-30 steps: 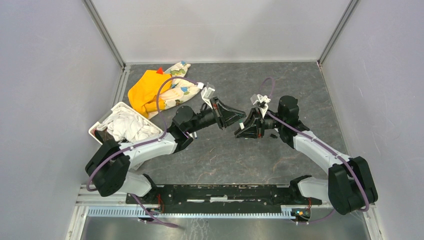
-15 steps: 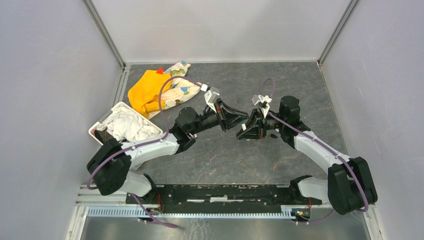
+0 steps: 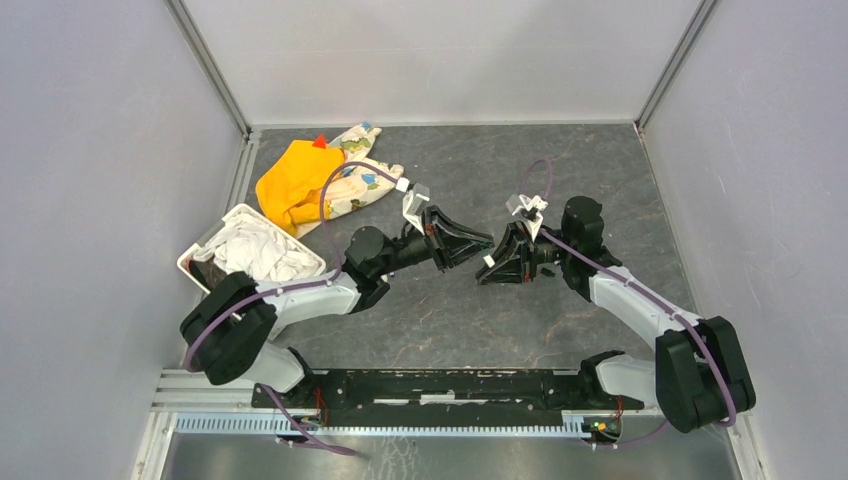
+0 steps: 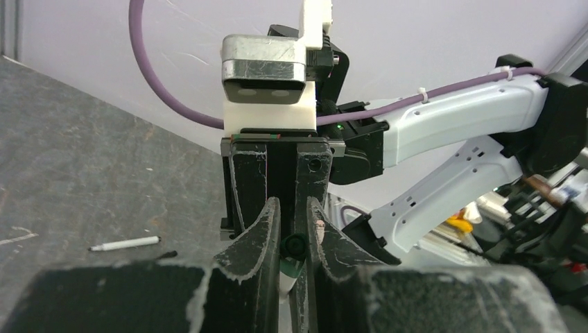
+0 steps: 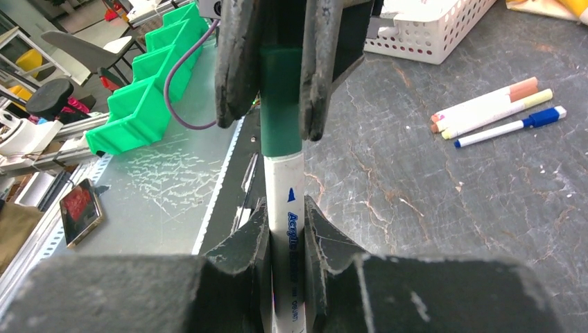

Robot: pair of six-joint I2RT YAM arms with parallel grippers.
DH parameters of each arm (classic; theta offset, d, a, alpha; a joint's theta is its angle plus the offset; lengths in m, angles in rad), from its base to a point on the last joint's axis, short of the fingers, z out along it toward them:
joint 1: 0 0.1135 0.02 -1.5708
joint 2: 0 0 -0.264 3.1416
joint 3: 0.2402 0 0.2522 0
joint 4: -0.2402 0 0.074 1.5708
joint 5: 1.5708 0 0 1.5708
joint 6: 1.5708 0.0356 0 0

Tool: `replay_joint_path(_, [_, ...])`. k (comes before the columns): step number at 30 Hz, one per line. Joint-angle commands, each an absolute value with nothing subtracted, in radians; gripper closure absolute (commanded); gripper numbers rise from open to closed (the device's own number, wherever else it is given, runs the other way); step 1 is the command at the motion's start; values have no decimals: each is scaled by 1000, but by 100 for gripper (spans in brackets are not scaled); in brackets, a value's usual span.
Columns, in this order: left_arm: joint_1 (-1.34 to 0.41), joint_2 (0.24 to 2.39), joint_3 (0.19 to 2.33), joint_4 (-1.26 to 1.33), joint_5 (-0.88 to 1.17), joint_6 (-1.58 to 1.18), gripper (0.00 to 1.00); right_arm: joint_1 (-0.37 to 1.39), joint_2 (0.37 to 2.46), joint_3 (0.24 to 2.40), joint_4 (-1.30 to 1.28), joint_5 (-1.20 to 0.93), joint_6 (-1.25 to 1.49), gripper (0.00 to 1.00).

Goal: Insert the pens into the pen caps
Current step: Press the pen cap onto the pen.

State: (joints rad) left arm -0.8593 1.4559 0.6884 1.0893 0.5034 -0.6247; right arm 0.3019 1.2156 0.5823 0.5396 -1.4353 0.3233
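My right gripper (image 5: 284,208) is shut on a white-barrelled pen (image 5: 283,182) printed with blue letters. The pen's front end sits inside a dark green pen cap (image 5: 279,104). My left gripper (image 4: 291,208) is shut on that cap (image 4: 295,246), whose dark round end shows between its fingers. In the top view the two grippers meet tip to tip above the middle of the table, left gripper (image 3: 478,245) facing right gripper (image 3: 493,262). Three capped pens (image 5: 496,111), with orange, cream and blue caps, lie together on the table. A further white pen (image 4: 125,243) lies alone.
A white basket (image 3: 200,248) holding white cloth stands at the left. An orange cloth (image 3: 290,180) and a patterned cloth (image 3: 355,188) lie at the back left. Green bins (image 5: 156,90) show beyond the table's metal front rail.
The left arm has barely moved and its gripper still meets the right gripper. The right gripper shifted slightly. Both grips are unchanged.
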Motion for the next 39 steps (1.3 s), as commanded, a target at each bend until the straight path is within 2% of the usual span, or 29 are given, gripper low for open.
replay_joint_path(1, [-960, 1572, 546, 894, 809, -847, 98, 266, 1169, 732, 598, -1153, 231, 100])
replay_joint_path(6, [-972, 1616, 542, 1020, 813, -971, 98, 293, 1148, 786, 371, -1100, -5, 100])
replay_joint_path(12, [-992, 1698, 534, 1236, 807, -1129, 98, 297, 1145, 789, 346, -1064, -48, 100])
replay_joint_path(14, [-999, 1697, 521, 1184, 782, -1105, 98, 295, 1145, 796, 326, -1046, -58, 100])
replay_joint_path(16, [-1017, 1653, 522, 1022, 721, -1002, 98, 292, 1150, 795, 340, -1033, -33, 100])
replay_joint_path(18, [-1048, 1575, 540, 820, 633, -868, 98, 286, 1155, 783, 411, -1033, 56, 100])
replay_joint_path(21, [-1070, 1534, 515, 794, 588, -776, 98, 273, 1179, 739, 653, -1107, 288, 100])
replay_joint_path(27, [-1087, 1690, 524, 1100, 762, -858, 98, 272, 1215, 694, 979, -1178, 581, 100])
replay_joint_path(28, [-1088, 1712, 537, 1130, 770, -876, 98, 273, 1204, 695, 944, -1171, 536, 100])
replay_joint_path(31, [-1089, 1742, 551, 1154, 793, -945, 98, 273, 1152, 750, 577, -1113, 234, 100])
replay_joint_path(33, [-1090, 1731, 545, 1110, 791, -947, 98, 271, 1144, 791, 435, -1073, 115, 100])
replay_joint_path(35, [-1093, 1708, 539, 1020, 779, -883, 98, 263, 1150, 774, 526, -1098, 207, 100])
replay_joint_path(37, [-1101, 1692, 549, 896, 773, -795, 98, 259, 1163, 738, 724, -1136, 361, 100])
replay_joint_path(39, [-1102, 1700, 549, 885, 811, -781, 98, 243, 1172, 706, 907, -1158, 509, 100])
